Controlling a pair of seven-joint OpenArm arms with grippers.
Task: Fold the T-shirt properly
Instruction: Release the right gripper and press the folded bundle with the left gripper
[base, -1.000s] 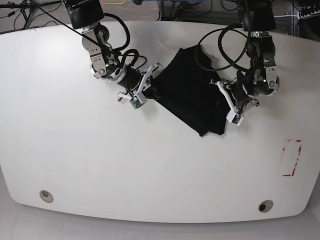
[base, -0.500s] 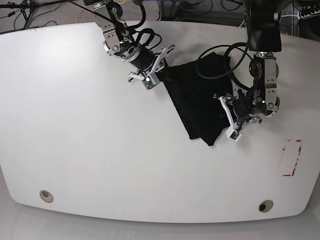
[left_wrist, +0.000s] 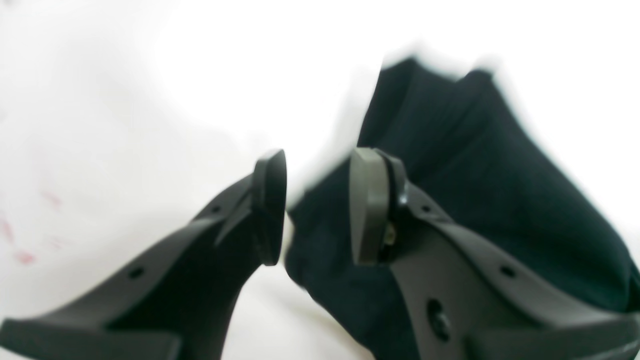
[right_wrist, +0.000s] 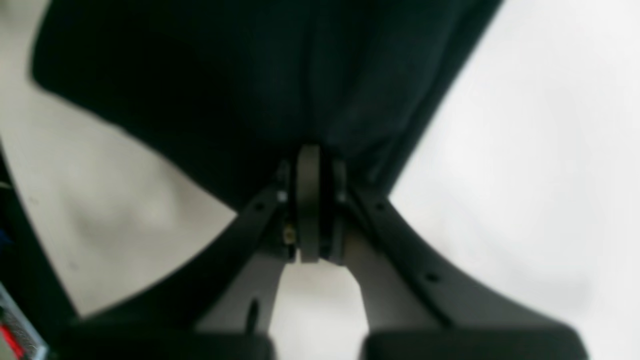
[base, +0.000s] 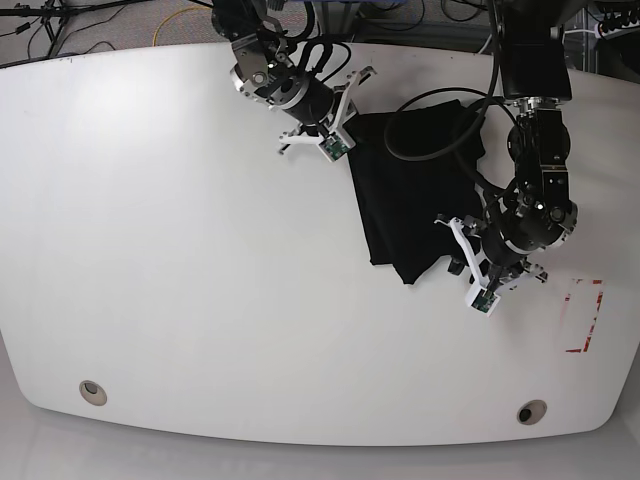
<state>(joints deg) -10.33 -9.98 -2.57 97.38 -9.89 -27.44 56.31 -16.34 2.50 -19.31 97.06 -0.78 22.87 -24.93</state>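
Lying between both claws: T-shirt (base: 415, 200)

Both wrist views blurred; T-shirt (right_wrist: 280, 85) cut off by the frame's top edge, its folds indistinct

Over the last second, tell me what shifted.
The right gripper, shut on the plain black fabric T-shirt, dragged its corner toward the table's far edge. The left gripper, jaws apart at the hem, slid nearer. The red tape rectangle stayed put.
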